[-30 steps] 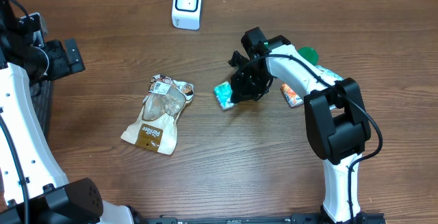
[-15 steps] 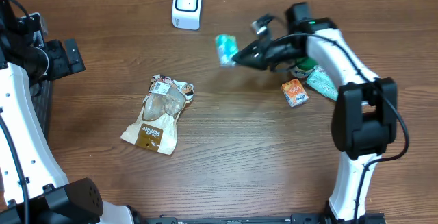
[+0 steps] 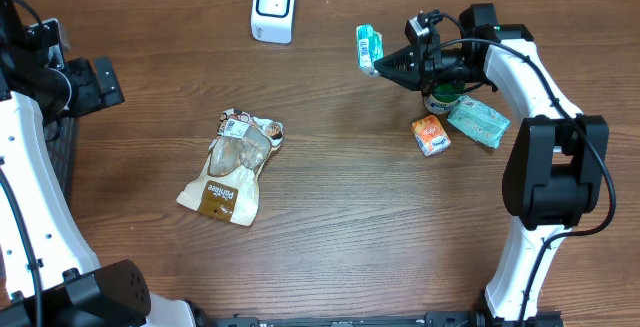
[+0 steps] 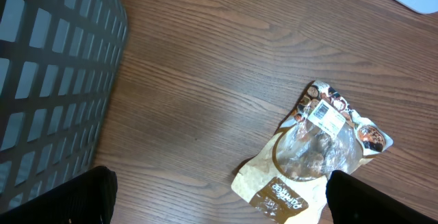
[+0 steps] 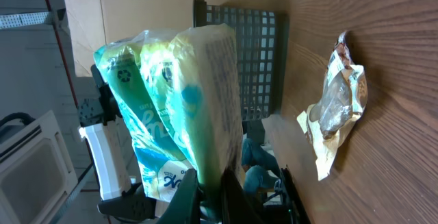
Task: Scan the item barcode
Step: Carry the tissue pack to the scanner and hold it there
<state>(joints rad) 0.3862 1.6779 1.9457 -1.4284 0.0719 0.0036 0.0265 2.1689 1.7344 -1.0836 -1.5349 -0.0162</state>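
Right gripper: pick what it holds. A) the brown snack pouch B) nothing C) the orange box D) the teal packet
D: the right gripper is shut on the teal packet, held off the table, while the brown snack pouch and the orange box lie on it.

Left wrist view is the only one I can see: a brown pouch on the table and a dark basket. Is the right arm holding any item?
Observer: Yes. The right fingers are shut on a teal packet, held up off the table.
Operator: Where is it relative to the scanner?
Observer: The white scanner stands at the far table edge. The packet is apart from it, toward the right arm's side.
Operator: Are other items waiting?
Observer: An orange box and a second teal pack lie on the table near the right arm.
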